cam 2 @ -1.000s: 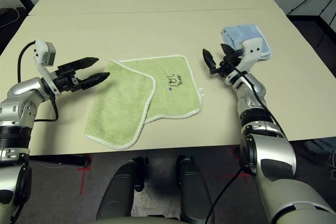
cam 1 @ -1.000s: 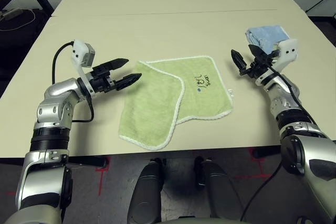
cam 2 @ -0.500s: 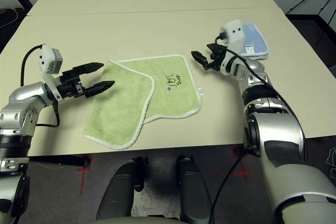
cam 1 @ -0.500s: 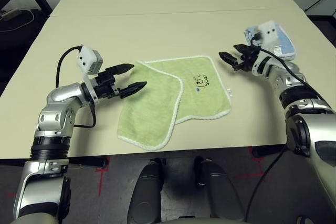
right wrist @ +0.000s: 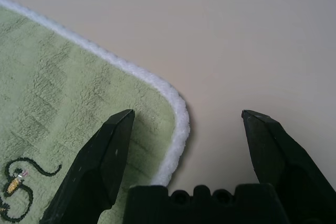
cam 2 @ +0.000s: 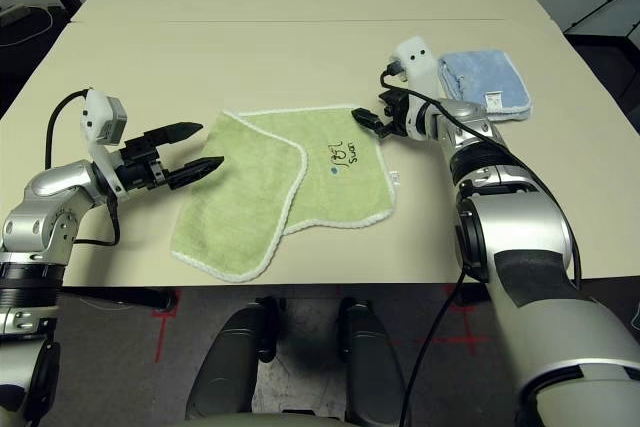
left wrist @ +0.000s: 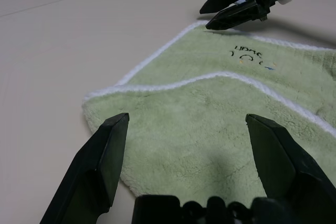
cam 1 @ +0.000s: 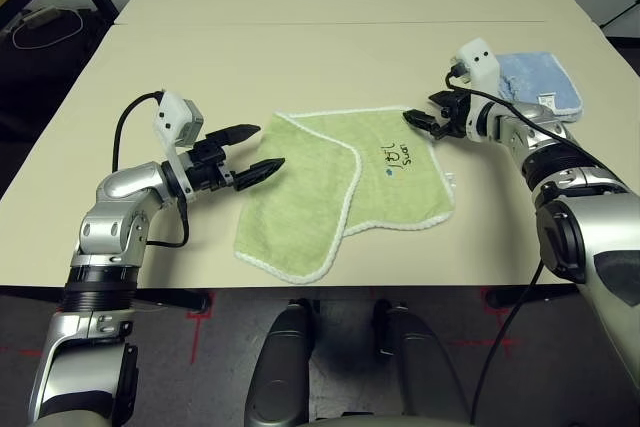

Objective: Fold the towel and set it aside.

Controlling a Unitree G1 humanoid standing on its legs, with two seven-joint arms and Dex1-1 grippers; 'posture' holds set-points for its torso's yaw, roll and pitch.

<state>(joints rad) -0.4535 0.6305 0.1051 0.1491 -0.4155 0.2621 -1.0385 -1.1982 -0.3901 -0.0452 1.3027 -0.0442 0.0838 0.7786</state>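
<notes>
Because the towel (cam 1: 345,182) is soft, limp terry, it will likely sag and drape when lifted, so the white-edged corners look like the best places to pinch. It lies flat on the table (cam 1: 300,57), partly folded, between the two grippers. Right gripper (right wrist: 181,121), jaws spread, straddles its far corner; left gripper (left wrist: 181,129), also spread, faces the folded edge. Head views add the light blue towel (cam 1: 540,82) behind the right gripper.

You're looking at a towel (cam 1: 340,182) of soft, matt green terry cloth, its looped pile nubby, edged in white stitching. The table (cam 1: 300,57) shows smooth, matt beige. At two o'clock lies a fluffy blue cloth (cam 1: 540,82). Both forearms gleam like brushed metal.
</notes>
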